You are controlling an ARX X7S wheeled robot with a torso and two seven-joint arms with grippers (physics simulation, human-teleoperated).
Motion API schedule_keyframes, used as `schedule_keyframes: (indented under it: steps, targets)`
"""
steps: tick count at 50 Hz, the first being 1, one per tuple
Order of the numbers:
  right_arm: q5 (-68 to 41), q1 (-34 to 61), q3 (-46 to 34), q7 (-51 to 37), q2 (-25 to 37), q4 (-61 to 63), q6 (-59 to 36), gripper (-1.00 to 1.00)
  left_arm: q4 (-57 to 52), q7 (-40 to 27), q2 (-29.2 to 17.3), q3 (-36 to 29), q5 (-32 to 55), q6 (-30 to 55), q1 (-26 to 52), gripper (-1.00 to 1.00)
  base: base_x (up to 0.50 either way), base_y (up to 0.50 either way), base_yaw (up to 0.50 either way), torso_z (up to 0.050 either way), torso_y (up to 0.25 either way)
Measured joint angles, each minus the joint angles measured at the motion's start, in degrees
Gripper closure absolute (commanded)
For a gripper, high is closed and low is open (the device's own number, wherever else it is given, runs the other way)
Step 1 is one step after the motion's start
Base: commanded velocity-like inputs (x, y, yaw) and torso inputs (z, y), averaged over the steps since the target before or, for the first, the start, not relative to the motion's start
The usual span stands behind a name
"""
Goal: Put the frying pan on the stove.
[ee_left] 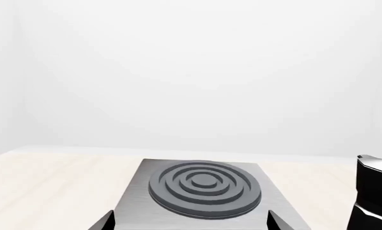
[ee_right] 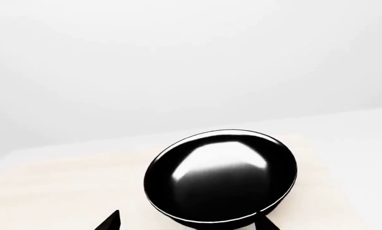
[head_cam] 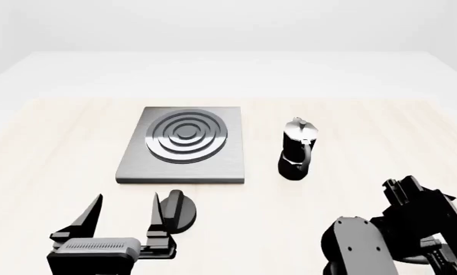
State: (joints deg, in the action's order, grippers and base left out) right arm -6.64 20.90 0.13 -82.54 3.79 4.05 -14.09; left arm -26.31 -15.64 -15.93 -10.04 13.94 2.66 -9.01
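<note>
So the stove (head_cam: 184,146) is sitting flat on the light wood bench (head_cam: 52,143), ring burner toward its far half, nothing on it. A moka pot (head_cam: 297,150) stands upright just off to its right, not touching. The left end effector (head_cam: 123,220) hangs low near the front edge of the bench with its fingers spread wide, holding nothing, and a small black knob (head_cam: 178,210) sits right by its right-hand finger. The frying pan (ee_right: 221,178) only shows up clearly in the right wrist view: glossy black bowl close in front of the right end effector (ee_right: 187,221), whose fingertips are spread on either side of the near rim. I can't see the handle there. In the head view the right arm is bunched up at the lower right corner.
</note>
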Motion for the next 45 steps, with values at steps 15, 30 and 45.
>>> schedule_keyframes:
  steps: [15,30,45]
  targets:
    - [-0.91,3.92,0.12,-0.34,0.1,-6.06,-0.53,-1.0,0.02,-0.27,-0.26,-0.56,0.06,-0.21,-0.12,-1.0,0.0,0.0,0.0,0.0,0.0]
    - [-4.09,4.89,1.13,1.02,-0.22,-11.72,2.16,-1.0,0.15,-0.51,-0.52,-1.06,0.08,-0.42,-0.09,-1.0,0.0,0.0,0.0,0.0,0.0]
    - [-6.38,3.57,1.92,1.34,0.28,-12.22,3.5,-1.0,0.2,-0.83,-0.81,-1.31,0.22,-0.56,-0.02,-1.0,0.0,0.0,0.0,0.0,0.0]
